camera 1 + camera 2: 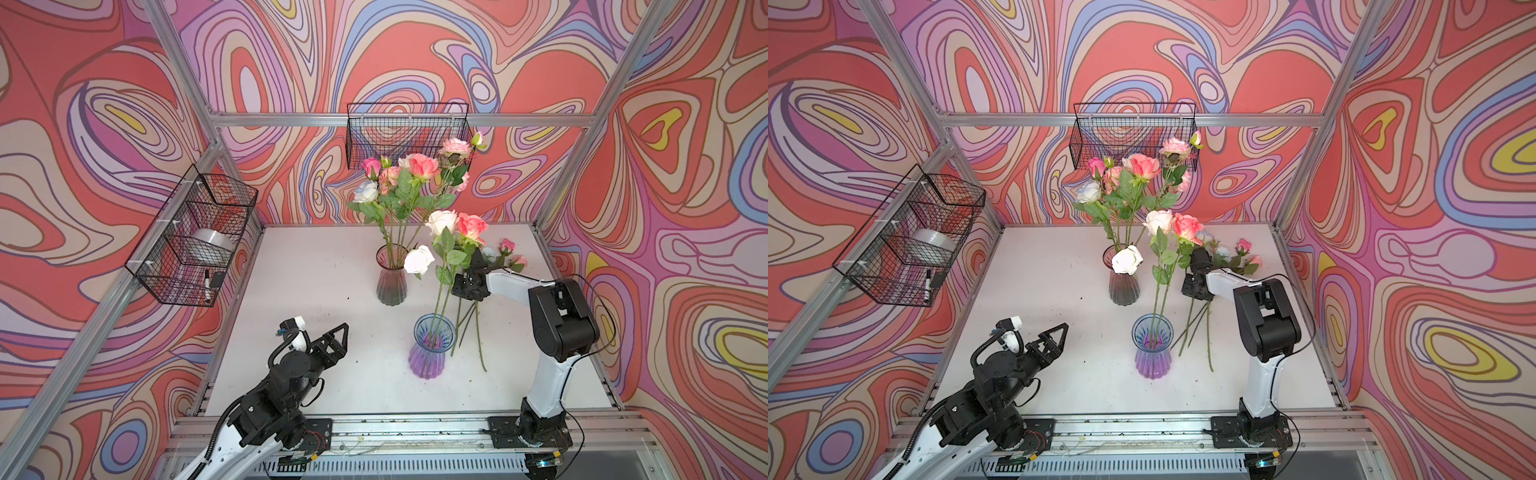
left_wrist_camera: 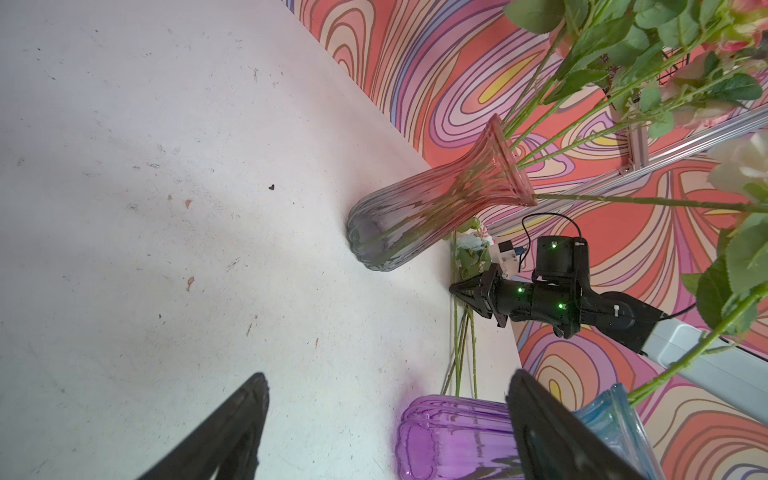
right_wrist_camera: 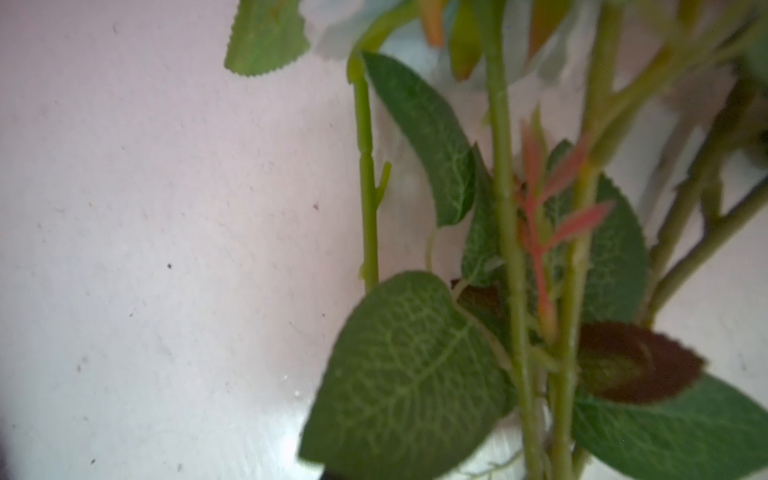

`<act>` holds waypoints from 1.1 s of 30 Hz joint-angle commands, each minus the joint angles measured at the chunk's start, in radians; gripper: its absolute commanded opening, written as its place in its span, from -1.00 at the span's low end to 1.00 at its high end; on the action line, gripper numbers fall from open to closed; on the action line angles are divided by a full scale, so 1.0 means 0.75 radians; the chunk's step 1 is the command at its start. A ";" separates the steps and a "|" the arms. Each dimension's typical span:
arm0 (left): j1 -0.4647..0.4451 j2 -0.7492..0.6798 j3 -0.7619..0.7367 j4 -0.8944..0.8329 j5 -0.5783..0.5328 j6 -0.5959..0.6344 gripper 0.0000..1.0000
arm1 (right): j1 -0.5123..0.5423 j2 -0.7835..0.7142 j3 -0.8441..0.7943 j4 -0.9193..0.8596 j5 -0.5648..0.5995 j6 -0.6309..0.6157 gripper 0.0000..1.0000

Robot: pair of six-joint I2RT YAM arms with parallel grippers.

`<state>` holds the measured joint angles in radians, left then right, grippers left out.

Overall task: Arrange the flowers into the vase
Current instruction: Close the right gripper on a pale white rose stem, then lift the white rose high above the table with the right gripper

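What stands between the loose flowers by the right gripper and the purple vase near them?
Nothing on the table between them. But roses already in the purple vase spread leaves and heads above its mouth, close to the right gripper.

Both top views: bright, even, diffuse light; only faint soft shadows beside the vases [image 1: 430,353] on the counter [image 1: 316,291]; walls [image 1: 104,124] splay outward toward the corners. Right wrist view: stems [image 3: 505,208] blurred, a white glare patch on the counter.
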<state>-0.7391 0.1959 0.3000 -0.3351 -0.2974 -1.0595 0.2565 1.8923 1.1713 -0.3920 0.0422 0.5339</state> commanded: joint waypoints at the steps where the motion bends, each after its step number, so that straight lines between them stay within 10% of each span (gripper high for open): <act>1: 0.006 -0.012 0.005 -0.045 -0.033 -0.007 0.80 | -0.001 -0.153 -0.057 0.072 -0.075 0.018 -1.00; 33: 0.006 0.183 0.123 0.163 0.101 0.083 0.81 | -0.005 -1.329 -0.410 0.022 -0.031 0.019 -1.00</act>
<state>-0.7391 0.3031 0.3668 -0.3004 -0.2630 -1.0168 0.2565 0.9085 0.8375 -0.3328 -0.0086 0.5629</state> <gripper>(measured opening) 0.903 0.050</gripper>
